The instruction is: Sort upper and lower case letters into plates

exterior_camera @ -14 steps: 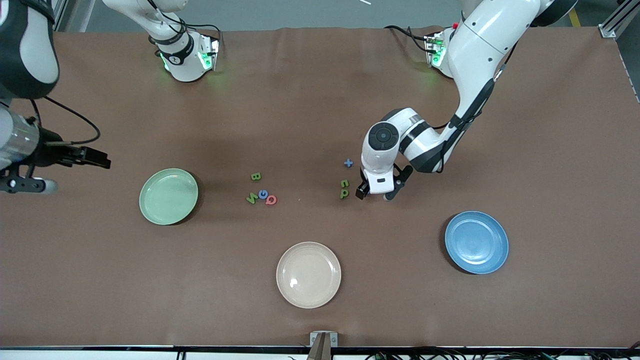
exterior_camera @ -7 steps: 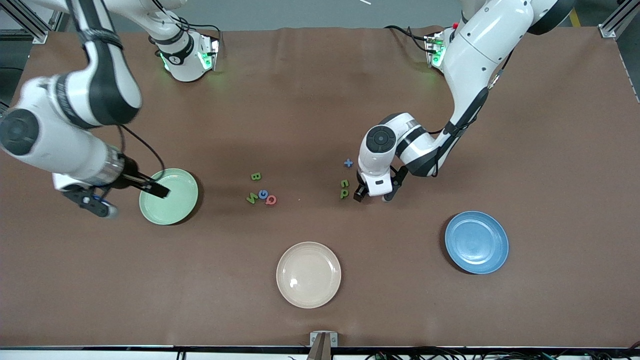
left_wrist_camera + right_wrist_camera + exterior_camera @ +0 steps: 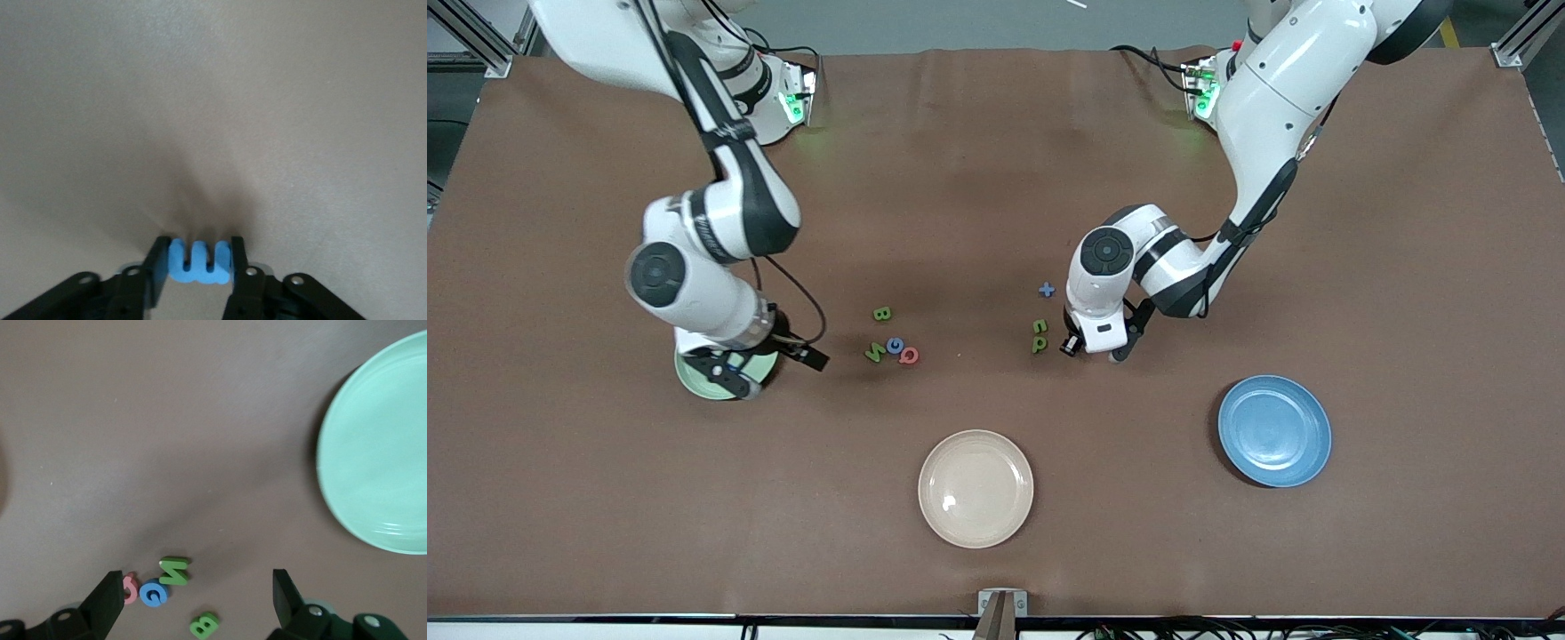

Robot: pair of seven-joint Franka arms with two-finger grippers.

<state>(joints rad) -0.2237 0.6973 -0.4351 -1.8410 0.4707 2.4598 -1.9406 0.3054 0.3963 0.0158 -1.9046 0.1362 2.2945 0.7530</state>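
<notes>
My left gripper (image 3: 1091, 349) is low over the table beside two green letters (image 3: 1040, 334) and is shut on a blue letter (image 3: 199, 261). A blue plus piece (image 3: 1047, 289) lies farther from the camera. My right gripper (image 3: 805, 356) is open and empty, over the table between the mint green plate (image 3: 687, 375) and a letter cluster. The cluster is a green B (image 3: 881, 313), green N (image 3: 874, 352), blue G (image 3: 895, 345) and red Q (image 3: 909, 356). The right wrist view shows the gripper (image 3: 197, 587), these letters (image 3: 153, 593) and the mint plate (image 3: 380, 453). The blue plate (image 3: 1274, 430) lies toward the left arm's end.
A cream-beige plate (image 3: 975, 488) lies near the front edge at mid-table. The right arm's wrist hangs over most of the mint plate. Brown tabletop stretches around the plates.
The right arm has swung in from its end of the table, across the mint plate, toward the letter cluster. The left gripper has stayed in place beside the two green letters.
</notes>
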